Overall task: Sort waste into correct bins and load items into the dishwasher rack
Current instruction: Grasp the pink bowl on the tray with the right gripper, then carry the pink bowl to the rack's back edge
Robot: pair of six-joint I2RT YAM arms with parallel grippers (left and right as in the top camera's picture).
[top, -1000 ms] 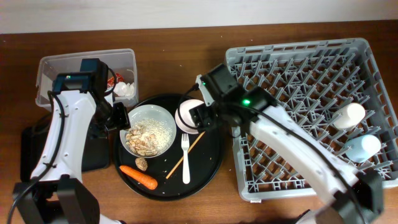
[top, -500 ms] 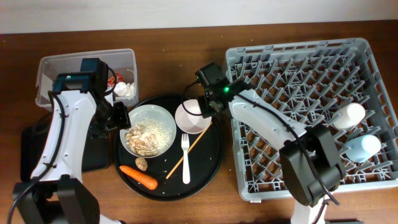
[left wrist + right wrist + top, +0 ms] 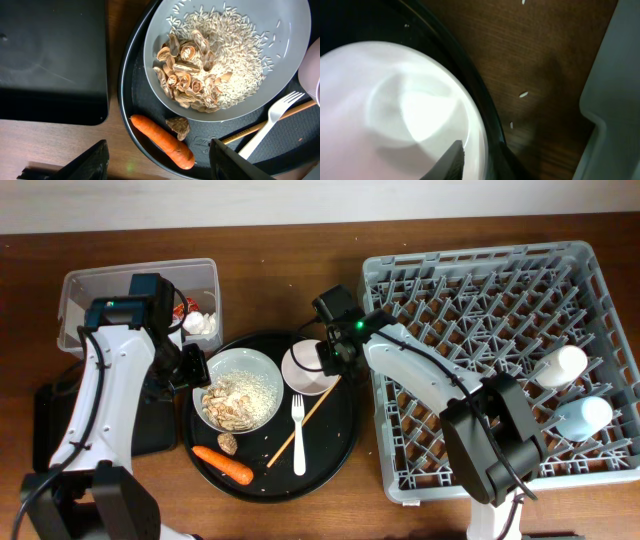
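Left gripper (image 3: 191, 368) fingers apart, over round black tray (image 3: 330, 442) left edge, beside pale-grey bowl (image 3: 232, 360). Right gripper (image 3: 325, 358) at small whitish-pink bowl (image 3: 303, 374) rim, tray's top right; one finger (image 3: 447, 165) inside bowl, can't tell if clamped.

Beneath the right gripper (image 3: 325, 358), the small whitish-pink bowl (image 3: 395, 110) looks smooth and glossy, like glazed ceramic. Beside it, the round black tray (image 3: 360, 20) shines; the table (image 3: 530, 60) beyond is grained wood, the dishwasher rack (image 3: 615, 125) matt grey plastic.
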